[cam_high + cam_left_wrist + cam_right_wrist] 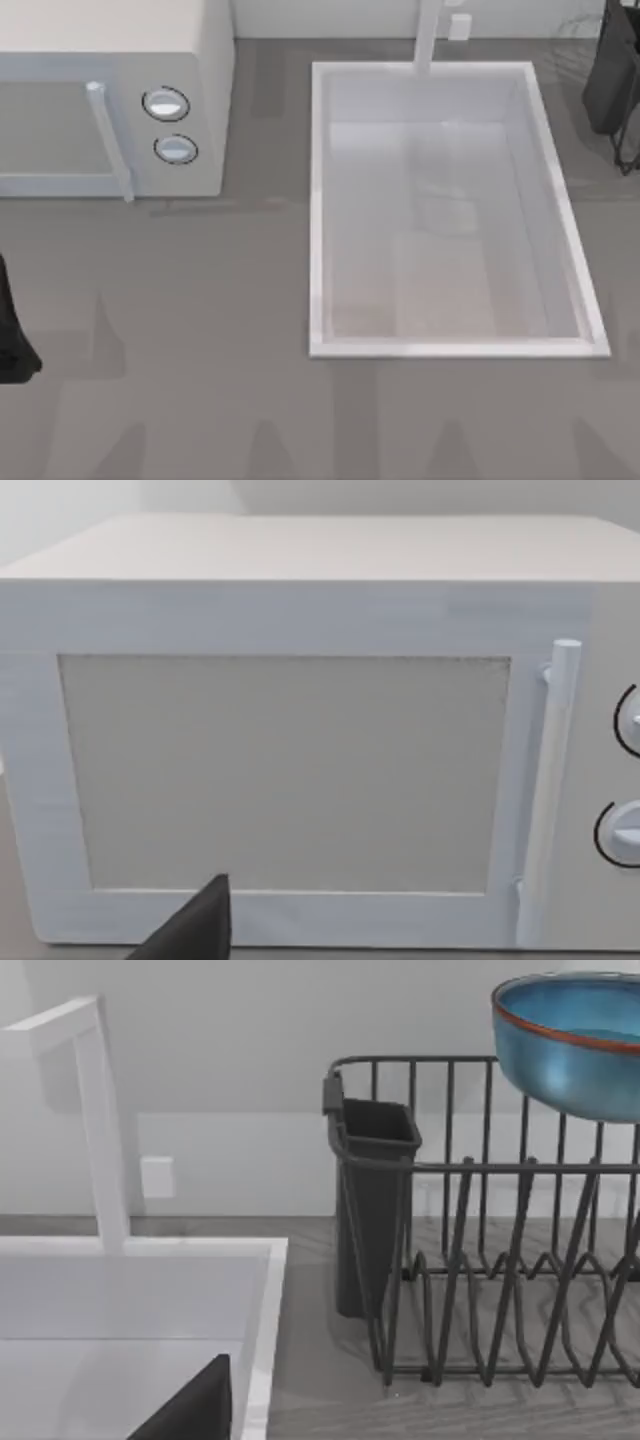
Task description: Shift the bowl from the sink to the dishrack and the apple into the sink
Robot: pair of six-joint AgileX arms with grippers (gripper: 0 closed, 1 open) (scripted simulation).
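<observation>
Bowl (575, 1045) above dishrack (480, 1260), edge cut off

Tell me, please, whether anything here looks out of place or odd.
The blue bowl stands out: in the right wrist view it appears high above the dishrack, resting on none of its wires, with nothing visibly holding it. The sink basin holds no bowl or apple. The microwave door looks shut and undamaged.

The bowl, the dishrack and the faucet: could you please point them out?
bowl (575, 1055), right wrist view, blue outer wall.
dishrack (480, 1260), right wrist view, dark wire.
faucet (100, 1130), right wrist view, upright pale stem.
</observation>
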